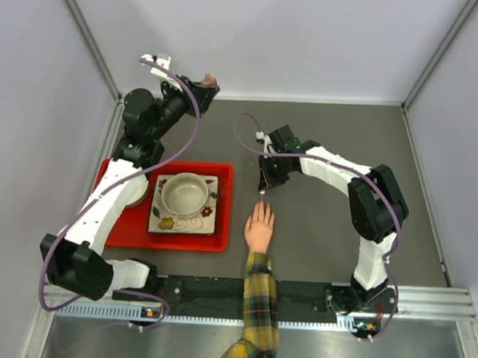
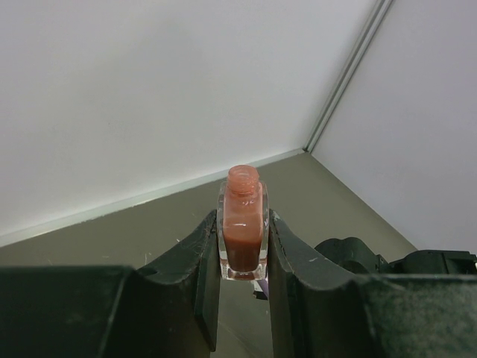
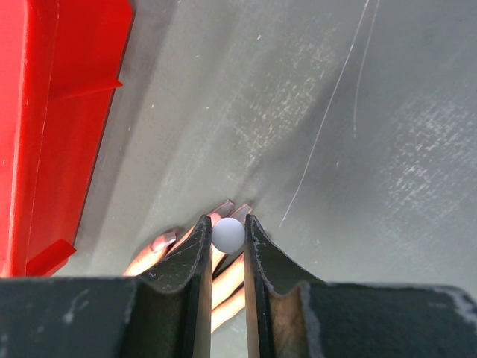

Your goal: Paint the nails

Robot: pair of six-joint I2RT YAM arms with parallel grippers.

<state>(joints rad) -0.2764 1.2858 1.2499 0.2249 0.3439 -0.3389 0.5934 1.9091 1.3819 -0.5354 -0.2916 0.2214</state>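
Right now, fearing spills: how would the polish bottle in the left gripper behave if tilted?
The polish bottle is uncapped, so tilting probably spills. It looks like smooth glass: likely slippery in the left gripper, breakable if dropped.

Left arm (image 1: 101,208): white tubular links, black joint housings, lilac cable (image 1: 198,117) looped alongside.
Right arm (image 1: 329,166): same white links, black joints, second lilac cable (image 1: 237,131).
Fingers (image 2: 201,261), both wrists: matte black moulded plastic, scalloped upper edges, flat inner faces.
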